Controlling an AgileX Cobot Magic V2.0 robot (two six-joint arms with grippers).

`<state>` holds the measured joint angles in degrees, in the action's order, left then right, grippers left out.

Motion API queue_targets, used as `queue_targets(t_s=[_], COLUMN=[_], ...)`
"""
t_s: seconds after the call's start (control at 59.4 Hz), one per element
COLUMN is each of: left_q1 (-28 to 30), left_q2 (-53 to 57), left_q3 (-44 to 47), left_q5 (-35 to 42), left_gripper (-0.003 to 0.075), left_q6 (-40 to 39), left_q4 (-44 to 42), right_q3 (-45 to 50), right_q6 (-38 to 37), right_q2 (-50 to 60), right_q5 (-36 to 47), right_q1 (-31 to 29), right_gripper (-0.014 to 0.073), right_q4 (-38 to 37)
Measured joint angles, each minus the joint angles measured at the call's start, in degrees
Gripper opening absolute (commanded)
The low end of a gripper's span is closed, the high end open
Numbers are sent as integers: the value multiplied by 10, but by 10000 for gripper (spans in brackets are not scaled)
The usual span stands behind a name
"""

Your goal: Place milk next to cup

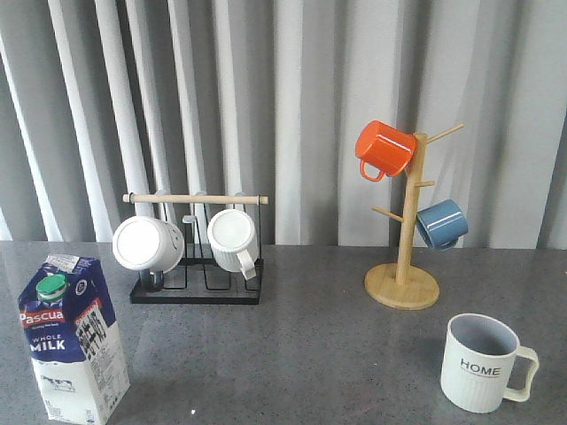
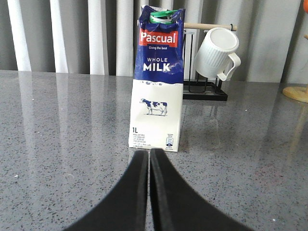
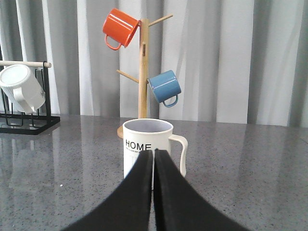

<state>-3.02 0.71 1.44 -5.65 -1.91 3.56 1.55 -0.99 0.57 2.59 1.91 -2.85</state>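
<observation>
Milk upright, untouched; L pincer & R pincer both closed, empty.

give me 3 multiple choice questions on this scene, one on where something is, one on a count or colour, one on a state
1. Where does the milk stand in the front view?
A. near left of the table
B. beside the cup
C. behind the wooden mug tree

2. How many mugs hang on the wooden mug tree?
A. one
B. two
C. four

3. How are the left gripper's fingers?
A. wide apart
B. clamped on the milk
C. closed together, holding nothing

Answers:
1 A: the carton is at the near left, while the cup sits at the near right.
2 B: one orange mug and one blue mug hang there.
3 C: the left wrist view shows the fingers pressed together short of the carton.
</observation>
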Motion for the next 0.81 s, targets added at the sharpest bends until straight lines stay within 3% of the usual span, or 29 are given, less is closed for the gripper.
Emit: queue_targets(t_s=[0.808], left_q1=[0], left_q2=[0], left_q3=[0], left_q5=[0], left_gripper=[-6], left_q6=[0], left_q4=[0], right_q3=[0], right_q6=[-15], right_q2=[0], right_q5=[0], right_q1=[0], right_gripper=[-6], right_q4=[2])
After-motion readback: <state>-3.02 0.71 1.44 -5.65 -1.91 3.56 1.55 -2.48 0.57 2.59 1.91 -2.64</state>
